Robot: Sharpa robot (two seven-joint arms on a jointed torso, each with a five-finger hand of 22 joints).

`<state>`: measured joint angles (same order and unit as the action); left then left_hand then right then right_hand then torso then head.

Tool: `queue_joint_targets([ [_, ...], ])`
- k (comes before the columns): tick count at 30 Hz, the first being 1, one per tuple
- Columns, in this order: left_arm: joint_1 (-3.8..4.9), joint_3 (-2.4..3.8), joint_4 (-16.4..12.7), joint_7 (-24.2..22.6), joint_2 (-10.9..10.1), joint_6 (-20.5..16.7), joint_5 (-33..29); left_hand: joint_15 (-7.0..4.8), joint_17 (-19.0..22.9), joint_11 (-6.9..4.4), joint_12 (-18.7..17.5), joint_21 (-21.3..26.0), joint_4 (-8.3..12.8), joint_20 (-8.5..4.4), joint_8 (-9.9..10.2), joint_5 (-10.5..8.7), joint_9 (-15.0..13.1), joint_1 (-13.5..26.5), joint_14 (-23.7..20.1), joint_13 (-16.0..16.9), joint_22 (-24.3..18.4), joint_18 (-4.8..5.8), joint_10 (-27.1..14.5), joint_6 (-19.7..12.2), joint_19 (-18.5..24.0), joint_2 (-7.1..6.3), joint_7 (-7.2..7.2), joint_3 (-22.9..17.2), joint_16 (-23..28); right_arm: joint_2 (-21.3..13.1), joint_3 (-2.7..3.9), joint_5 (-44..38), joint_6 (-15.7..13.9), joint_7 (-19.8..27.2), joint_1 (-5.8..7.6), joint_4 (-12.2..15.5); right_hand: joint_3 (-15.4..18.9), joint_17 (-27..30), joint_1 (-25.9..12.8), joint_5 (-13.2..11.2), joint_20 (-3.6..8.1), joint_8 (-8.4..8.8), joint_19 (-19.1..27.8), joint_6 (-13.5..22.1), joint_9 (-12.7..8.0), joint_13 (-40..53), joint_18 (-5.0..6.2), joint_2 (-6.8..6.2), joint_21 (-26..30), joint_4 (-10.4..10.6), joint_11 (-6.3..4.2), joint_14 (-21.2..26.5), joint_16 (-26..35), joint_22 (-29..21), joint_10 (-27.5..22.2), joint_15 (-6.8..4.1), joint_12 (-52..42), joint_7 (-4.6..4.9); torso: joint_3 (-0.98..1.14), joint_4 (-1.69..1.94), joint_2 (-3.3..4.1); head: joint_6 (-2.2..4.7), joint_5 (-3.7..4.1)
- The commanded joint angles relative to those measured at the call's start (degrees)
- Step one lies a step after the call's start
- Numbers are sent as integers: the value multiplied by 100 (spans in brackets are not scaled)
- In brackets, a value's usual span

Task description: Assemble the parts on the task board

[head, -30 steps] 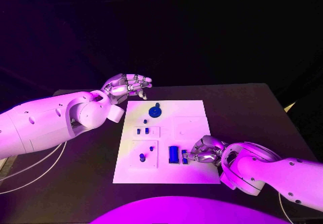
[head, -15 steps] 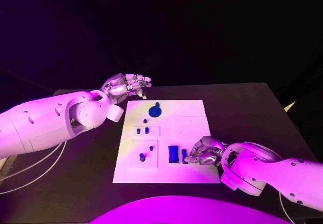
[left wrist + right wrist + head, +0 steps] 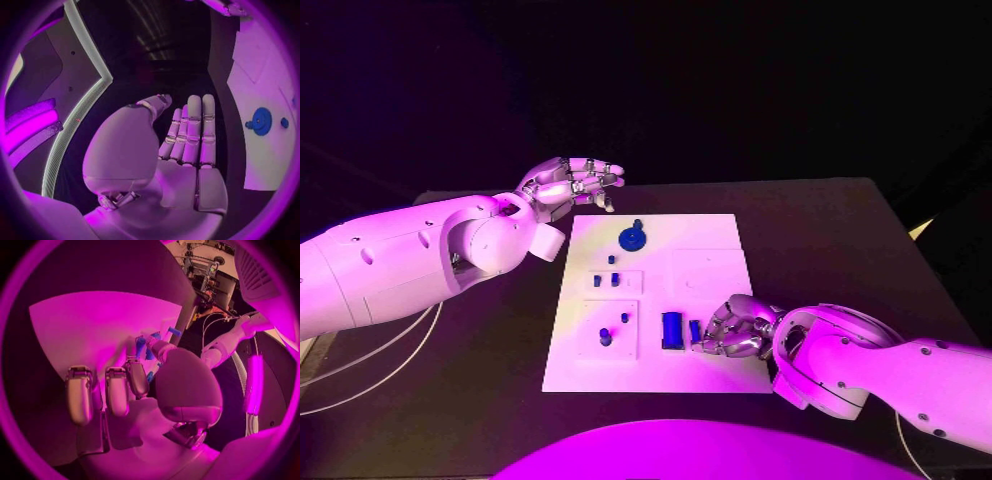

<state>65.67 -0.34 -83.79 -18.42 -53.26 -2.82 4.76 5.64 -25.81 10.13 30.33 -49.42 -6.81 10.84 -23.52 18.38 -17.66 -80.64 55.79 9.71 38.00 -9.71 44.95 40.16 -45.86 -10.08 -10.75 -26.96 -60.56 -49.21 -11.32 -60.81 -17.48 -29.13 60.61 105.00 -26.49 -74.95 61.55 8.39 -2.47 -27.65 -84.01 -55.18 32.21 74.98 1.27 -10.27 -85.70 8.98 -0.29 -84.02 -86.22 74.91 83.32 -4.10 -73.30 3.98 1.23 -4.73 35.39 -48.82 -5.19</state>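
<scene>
1. The task board [image 3: 661, 300] is lying flat mid-surface, long axis running away from the robot.
2. The right hand [image 3: 737, 328] is sitting at the board's near right edge, fingers [image 3: 137, 377] curled down beside the upright-lying blue bar [image 3: 672, 330]; can't tell if they're pinching a part.
3. The left hand [image 3: 571, 184] is hanging past the far-left corner, fingers [image 3: 190, 130] straight, together, holding nothing.
4. The blue gear [image 3: 633, 238] is sitting near the far end.

**One overhead camera, two wrist cameras**

The head view looks steeply down on the desk [image 3: 819, 215] and the whole task board [image 3: 718, 375]. Each wrist view sits close behind its own hand, a fisheye circle facing along the fingers. All three share the task board; the left wrist view catches its far end.
</scene>
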Motion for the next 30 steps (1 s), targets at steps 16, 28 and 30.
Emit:
queue_joint_targets([
  [16,3,0,-8,13,11,112,-11,6,10,6,46,35,-33,25,-47,-2,8,12,-42,-8,2,-73,-58,-53,-21,28,-346,-6,-42,130,0,-47,333,109,-5,-266,18,-809,0,-45,5,31,-447,-66,-2,580,-46,62,-47,45,-2,-452,-11,1402,28,20,-6,0,2,-7,-1,15,-9],
  [28,3,-4,-21,5,-4,81,-3,5,11,6,50,35,-30,25,-52,-1,10,5,-45,-9,2,-74,-60,-55,-20,26,-345,-9,-43,-91,17,114,323,604,68,-127,153,-748,-93,-40,-13,110,-397,39,-30,537,-21,-77,77,127,38,-437,24,1368,-19,50,82,51,6,-5,-10,82,-2],
  [30,3,-6,-26,-14,-8,66,-3,5,11,6,50,35,-30,25,-52,-1,10,5,-45,-9,2,-74,-60,-55,-20,26,-345,-9,-43,-170,26,177,291,801,134,-93,241,-682,-138,-38,-35,166,-349,130,-46,493,2,-142,194,181,73,-419,63,1335,-73,79,171,89,5,-4,-18,101,0],
])
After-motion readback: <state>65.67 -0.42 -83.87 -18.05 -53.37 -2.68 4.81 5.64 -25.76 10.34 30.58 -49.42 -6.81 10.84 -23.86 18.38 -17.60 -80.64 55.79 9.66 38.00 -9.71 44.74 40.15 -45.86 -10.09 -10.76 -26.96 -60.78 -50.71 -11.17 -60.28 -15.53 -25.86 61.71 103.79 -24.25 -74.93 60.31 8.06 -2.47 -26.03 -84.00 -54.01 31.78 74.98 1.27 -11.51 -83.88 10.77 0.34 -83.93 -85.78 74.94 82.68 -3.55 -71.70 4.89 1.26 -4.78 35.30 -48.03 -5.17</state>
